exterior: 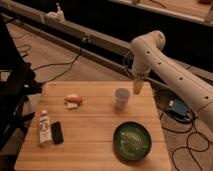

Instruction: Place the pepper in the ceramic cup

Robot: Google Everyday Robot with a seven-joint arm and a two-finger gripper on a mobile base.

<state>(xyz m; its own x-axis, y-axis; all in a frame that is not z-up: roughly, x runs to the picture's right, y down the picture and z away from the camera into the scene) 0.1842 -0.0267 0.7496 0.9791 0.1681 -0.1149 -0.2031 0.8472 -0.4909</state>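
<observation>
The pepper (74,100) is a small red-orange sliver lying on a flat white pad (72,104) at the left middle of the wooden table (95,127). The ceramic cup (121,97) is a small pale cylinder standing upright near the table's far right. My gripper (138,86) hangs from the white arm (170,70) just right of the cup and high above the table's far edge. It is well to the right of the pepper and holds nothing that I can see.
A wide green bowl (132,140) sits at the front right. A white bottle (45,128) and a black device (57,132) lie at the front left. Cables (60,65) run over the floor behind; a dark frame (15,85) stands left.
</observation>
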